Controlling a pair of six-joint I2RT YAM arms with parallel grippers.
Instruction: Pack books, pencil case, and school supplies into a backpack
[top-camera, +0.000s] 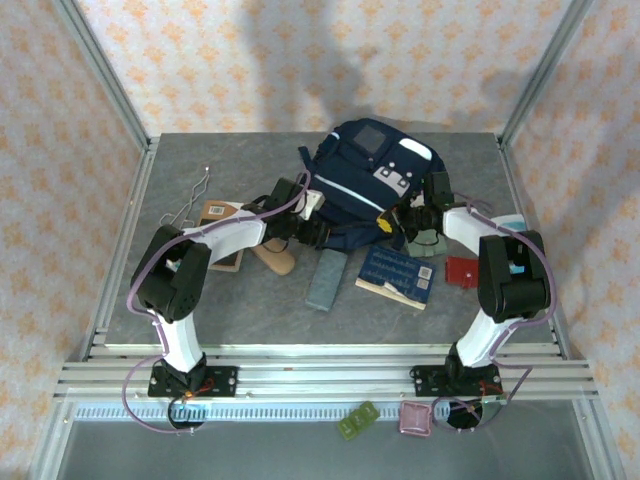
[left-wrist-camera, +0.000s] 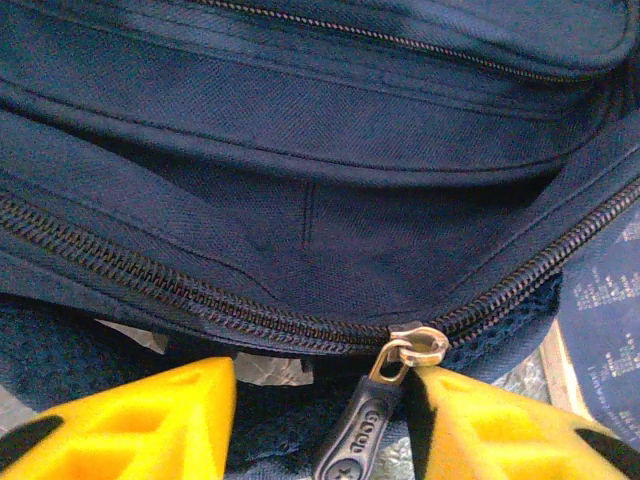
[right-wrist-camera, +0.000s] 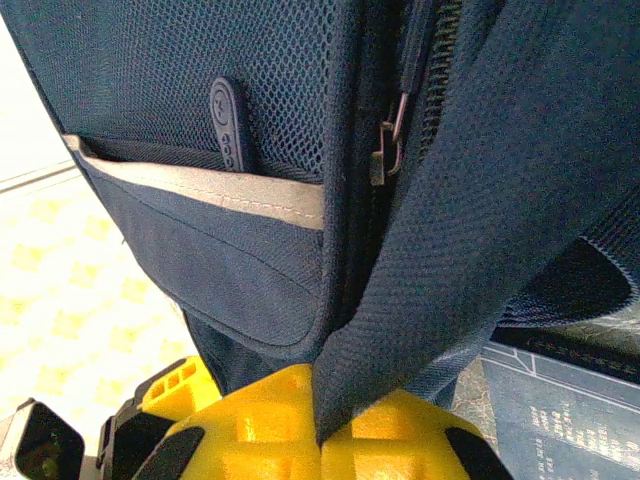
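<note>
With the right pincer (right-wrist-camera: 320, 437) clamped on the backpack (right-wrist-camera: 200, 270) by its strap (right-wrist-camera: 430, 300) and the left pincer (left-wrist-camera: 315, 400) apart astride the zipper pull (left-wrist-camera: 365, 425), closing off-centre could miss it.

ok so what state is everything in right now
backpack, on the table, one zip open
left gripper, open, fingers either side of the zip pull
right gripper, shut on a strap
blue book, flat on table, unpacked
brown book, flat on table, unpacked
grey case, on table, unpacked
tan case, on table, unpacked
</note>
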